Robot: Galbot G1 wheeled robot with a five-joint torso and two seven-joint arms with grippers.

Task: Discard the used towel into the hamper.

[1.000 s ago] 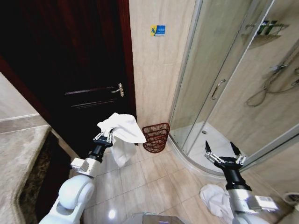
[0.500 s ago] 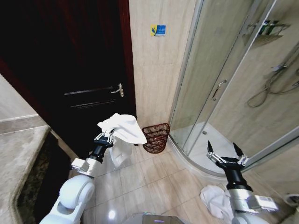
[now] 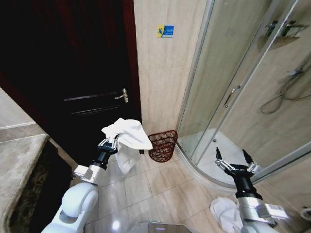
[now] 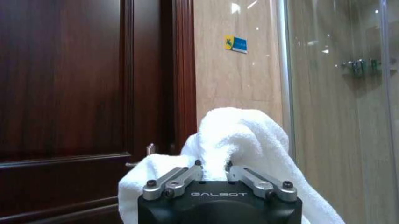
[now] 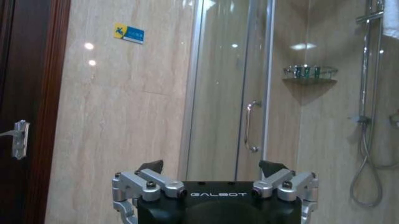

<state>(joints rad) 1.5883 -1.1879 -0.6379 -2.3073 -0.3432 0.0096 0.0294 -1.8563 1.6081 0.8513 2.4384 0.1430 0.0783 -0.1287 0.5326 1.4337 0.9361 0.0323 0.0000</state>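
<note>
The left gripper (image 3: 112, 141) is clamping the white towel (image 3: 130, 133) at frame centre-left. The hamper (image 3: 162, 145) is sitting just right of it. The right gripper (image 3: 235, 162), lower right, is holding its fingers spread, empty.

white arm shells | black wrists | silver-linked hands, "GALBOT" lettering

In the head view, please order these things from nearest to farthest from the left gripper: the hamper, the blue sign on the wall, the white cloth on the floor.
1. The hamper, on the floor by the wall, just to the right of the left gripper, which holds the towel.
2. The blue sign, high on the tiled wall above.
3. The white cloth on the floor, far right, beside the right gripper's arm.
</note>
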